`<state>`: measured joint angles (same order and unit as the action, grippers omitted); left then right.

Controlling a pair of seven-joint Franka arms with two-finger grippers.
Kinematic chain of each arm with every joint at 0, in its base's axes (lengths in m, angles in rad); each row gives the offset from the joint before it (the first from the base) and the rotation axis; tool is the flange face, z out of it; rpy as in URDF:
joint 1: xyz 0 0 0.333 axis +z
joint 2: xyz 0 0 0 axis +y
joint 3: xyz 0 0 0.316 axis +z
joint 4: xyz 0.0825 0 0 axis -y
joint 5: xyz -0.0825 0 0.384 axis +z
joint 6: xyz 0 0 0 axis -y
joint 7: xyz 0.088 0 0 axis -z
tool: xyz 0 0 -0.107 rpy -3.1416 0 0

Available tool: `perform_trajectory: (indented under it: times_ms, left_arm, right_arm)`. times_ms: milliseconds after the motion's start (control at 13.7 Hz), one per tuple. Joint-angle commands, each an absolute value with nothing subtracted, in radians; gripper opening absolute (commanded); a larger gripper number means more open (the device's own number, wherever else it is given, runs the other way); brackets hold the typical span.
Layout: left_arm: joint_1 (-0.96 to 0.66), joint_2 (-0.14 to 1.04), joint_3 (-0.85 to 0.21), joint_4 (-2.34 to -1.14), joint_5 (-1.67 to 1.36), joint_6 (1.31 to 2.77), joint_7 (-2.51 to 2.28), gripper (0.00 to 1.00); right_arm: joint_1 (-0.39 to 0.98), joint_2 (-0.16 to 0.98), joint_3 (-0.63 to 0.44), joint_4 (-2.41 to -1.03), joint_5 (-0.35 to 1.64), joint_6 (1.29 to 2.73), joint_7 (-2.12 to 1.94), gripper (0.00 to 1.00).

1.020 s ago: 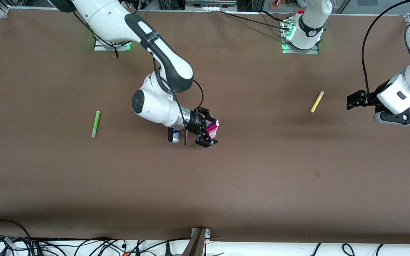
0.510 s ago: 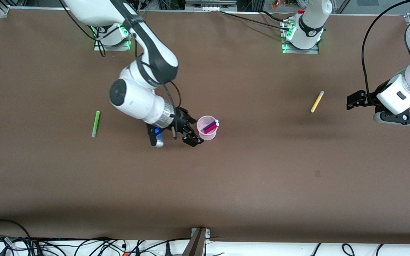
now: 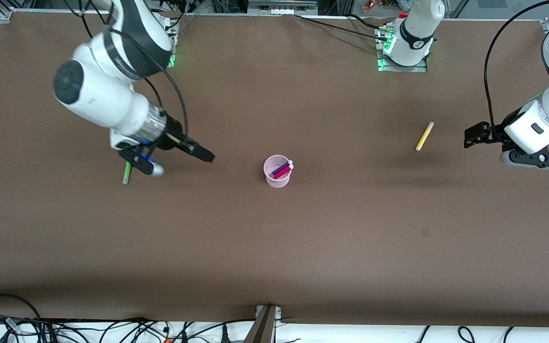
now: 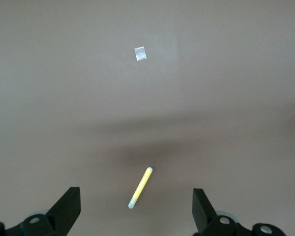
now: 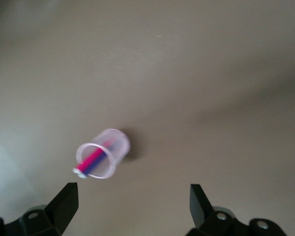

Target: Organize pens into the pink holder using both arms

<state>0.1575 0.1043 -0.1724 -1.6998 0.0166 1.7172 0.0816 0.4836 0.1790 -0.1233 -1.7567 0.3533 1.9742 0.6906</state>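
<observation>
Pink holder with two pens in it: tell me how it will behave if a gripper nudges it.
The pink holder looks thin and translucent, so probably light and easily slid. The magenta pen and purple pen lean to one side and stick out above the rim, so it may tip that way.

Pink holder (image 3: 277, 172) upright mid-table, containing magenta pen (image 3: 282, 173) and purple pen (image 3: 282, 167), leaning. Yellow pen (image 3: 424, 136) and green pen (image 3: 127, 172) flat on table.
</observation>
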Motion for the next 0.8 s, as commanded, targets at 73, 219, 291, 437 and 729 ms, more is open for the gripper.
perform_trajectory:
  times_ms: [73, 219, 291, 437, 729]
  left_arm:
    - [0.164, 0.103, -0.173, -1.701, 0.009, 1.727, 0.072, 1.00]
    - [0.164, 0.101, -0.175, -1.701, 0.009, 1.727, 0.072, 1.00]
    - [0.164, 0.101, -0.175, -1.701, 0.009, 1.727, 0.072, 1.00]
    - [0.164, 0.101, -0.173, -1.701, 0.009, 1.727, 0.072, 1.00]
    - [0.164, 0.100, -0.172, -1.701, 0.009, 1.727, 0.071, 1.00]
  right_arm:
    - [0.486, 0.048, -0.217, -1.816, 0.230, 1.824, 0.462, 1.00]
    - [0.486, 0.012, -0.274, -1.809, 0.157, 1.758, 0.344, 1.00]
    - [0.486, -0.003, -0.297, -1.807, 0.128, 1.750, 0.266, 1.00]
    - [0.486, -0.024, -0.334, -1.805, 0.109, 1.747, 0.126, 1.00]
    - [0.486, -0.025, -0.342, -1.753, 0.048, 1.692, 0.069, 1.00]
